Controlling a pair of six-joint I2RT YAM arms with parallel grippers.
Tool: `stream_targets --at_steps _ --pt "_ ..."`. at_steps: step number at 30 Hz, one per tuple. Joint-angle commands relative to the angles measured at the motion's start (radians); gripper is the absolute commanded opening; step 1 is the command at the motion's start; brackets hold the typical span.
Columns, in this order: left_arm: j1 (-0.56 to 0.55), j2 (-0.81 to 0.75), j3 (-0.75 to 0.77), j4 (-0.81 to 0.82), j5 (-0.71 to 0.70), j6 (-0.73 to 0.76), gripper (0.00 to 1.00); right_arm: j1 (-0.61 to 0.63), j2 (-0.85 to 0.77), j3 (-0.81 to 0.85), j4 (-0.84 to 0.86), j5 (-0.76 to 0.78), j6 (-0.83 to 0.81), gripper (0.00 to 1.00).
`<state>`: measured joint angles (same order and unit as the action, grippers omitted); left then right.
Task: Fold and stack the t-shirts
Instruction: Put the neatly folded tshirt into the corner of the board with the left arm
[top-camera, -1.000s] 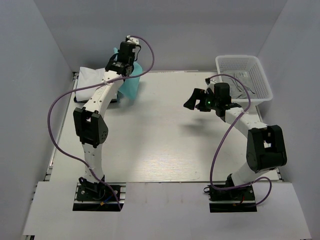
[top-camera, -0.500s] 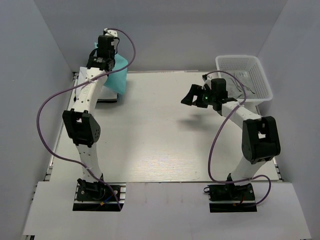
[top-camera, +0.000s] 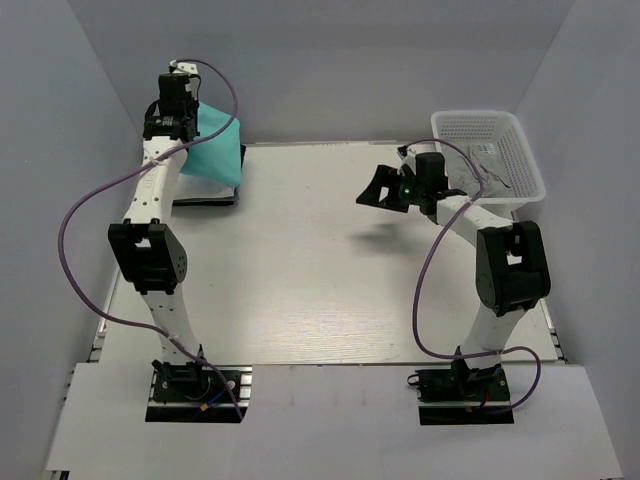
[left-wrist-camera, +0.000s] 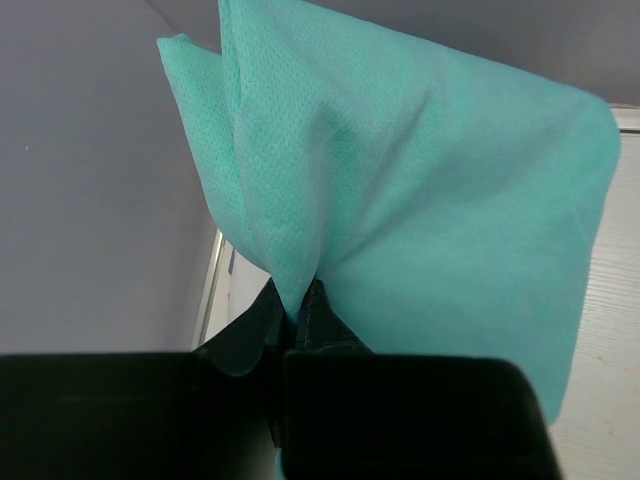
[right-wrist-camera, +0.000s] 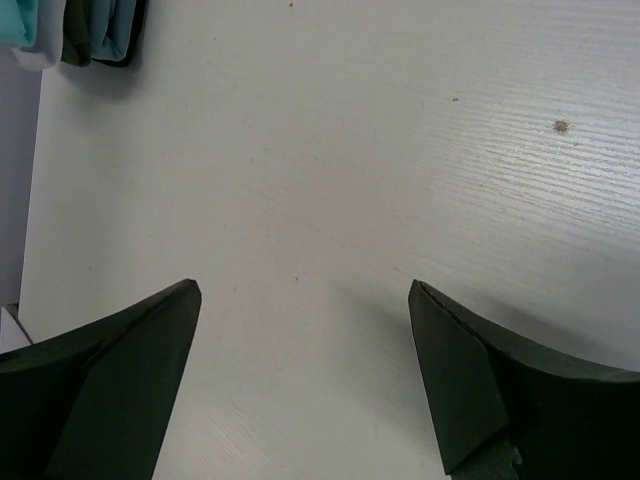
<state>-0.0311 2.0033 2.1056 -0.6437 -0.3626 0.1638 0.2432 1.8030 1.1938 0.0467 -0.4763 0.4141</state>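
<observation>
The teal-green t-shirt (top-camera: 215, 150) hangs folded at the table's back left corner, and my left gripper (top-camera: 186, 120) is shut on a bunched upper edge of it. In the left wrist view the teal-green t-shirt (left-wrist-camera: 420, 180) fans out from the pinch of the left gripper (left-wrist-camera: 298, 300). Its lower edge hangs over a low stack of folded cloth (top-camera: 208, 196) with a dark edge. My right gripper (top-camera: 384, 190) hovers over the bare table (top-camera: 320, 270) right of centre. The right gripper (right-wrist-camera: 305, 290) stands wide open with nothing between its fingers. A white t-shirt shows on top of the stack, under the teal-green one.
A white mesh basket (top-camera: 490, 150) stands at the back right, just behind the right arm. Grey walls close in the table on the left, back and right. The folded stack (right-wrist-camera: 100, 30) shows in the right wrist view's top left corner.
My left arm has swung left and back towards the corner, carrying the teal-green t-shirt with it. My right gripper has drifted slightly left and stays open.
</observation>
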Motion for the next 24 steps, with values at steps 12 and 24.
stream_targets --at_steps 12,24 --pt "0.152 0.146 0.046 0.069 0.091 -0.041 0.16 0.022 0.065 0.122 -0.042 0.011 -0.020 0.90" --pt "0.139 0.100 0.191 -0.043 0.005 -0.159 1.00 0.033 -0.066 0.064 -0.081 0.054 -0.047 0.90"
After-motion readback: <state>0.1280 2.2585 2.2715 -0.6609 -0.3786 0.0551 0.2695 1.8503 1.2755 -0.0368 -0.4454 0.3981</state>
